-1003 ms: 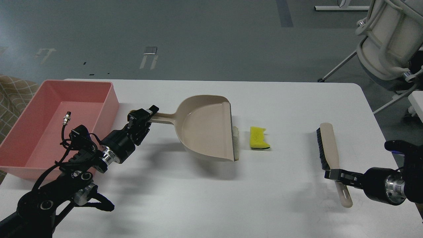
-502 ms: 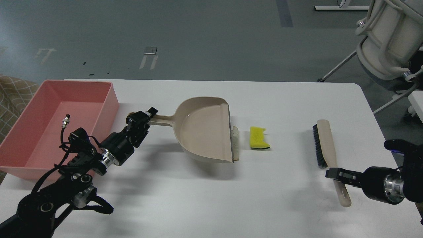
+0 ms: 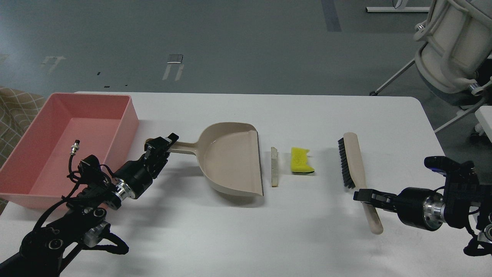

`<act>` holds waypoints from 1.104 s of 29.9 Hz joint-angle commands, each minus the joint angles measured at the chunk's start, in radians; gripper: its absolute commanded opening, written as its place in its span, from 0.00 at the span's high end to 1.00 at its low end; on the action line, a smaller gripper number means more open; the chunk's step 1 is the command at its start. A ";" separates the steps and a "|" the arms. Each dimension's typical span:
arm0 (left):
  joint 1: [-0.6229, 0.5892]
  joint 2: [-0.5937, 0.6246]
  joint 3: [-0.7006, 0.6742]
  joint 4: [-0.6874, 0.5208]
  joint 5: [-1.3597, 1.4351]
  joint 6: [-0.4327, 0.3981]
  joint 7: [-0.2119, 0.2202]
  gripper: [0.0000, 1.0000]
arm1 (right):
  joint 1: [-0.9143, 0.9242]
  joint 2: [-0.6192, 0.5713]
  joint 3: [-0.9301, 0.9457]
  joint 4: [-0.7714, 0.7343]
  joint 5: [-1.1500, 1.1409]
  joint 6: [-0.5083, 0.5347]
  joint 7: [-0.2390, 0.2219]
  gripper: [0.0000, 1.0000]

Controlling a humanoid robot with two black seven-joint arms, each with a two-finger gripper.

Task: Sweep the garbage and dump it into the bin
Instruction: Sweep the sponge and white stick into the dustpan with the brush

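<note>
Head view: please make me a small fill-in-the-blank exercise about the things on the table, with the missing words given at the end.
1. The left gripper holds the handle of the beige ____.
2. The right gripper holds the brush, whose bristles are ____ in colour.
3. The yellow sponge lies between the brush and the thin white ____.
4. The pink bin stands at the ____ end of the table.

Missing words: dustpan; black; slice; left
</note>
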 commanded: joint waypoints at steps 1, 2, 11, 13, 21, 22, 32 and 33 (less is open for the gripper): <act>0.002 0.000 0.030 0.001 -0.001 0.026 0.000 1.00 | 0.009 0.025 -0.002 -0.004 -0.001 0.005 -0.017 1.00; 0.002 0.000 0.030 0.001 -0.001 0.026 -0.001 1.00 | 0.015 0.031 -0.003 -0.006 -0.001 0.005 -0.023 1.00; -0.002 -0.014 0.029 0.001 -0.001 0.027 -0.001 1.00 | 0.038 0.153 -0.011 -0.018 -0.002 0.022 -0.079 1.00; -0.006 -0.014 0.029 0.001 -0.001 0.027 -0.001 1.00 | 0.041 0.176 -0.011 -0.020 -0.002 0.022 -0.086 1.00; -0.012 -0.011 0.030 0.001 -0.001 0.027 0.000 1.00 | 0.063 0.265 -0.013 -0.020 -0.002 0.022 -0.106 1.00; -0.012 -0.011 0.030 0.001 -0.001 0.027 0.000 1.00 | 0.067 0.272 -0.016 -0.020 -0.002 0.022 -0.109 1.00; -0.014 -0.010 0.030 0.001 0.001 0.027 0.000 1.00 | 0.121 0.433 -0.063 -0.066 -0.002 0.022 -0.145 1.00; -0.014 -0.010 0.030 0.001 0.001 0.027 0.000 1.00 | 0.132 0.453 -0.072 -0.069 -0.002 0.022 -0.147 1.00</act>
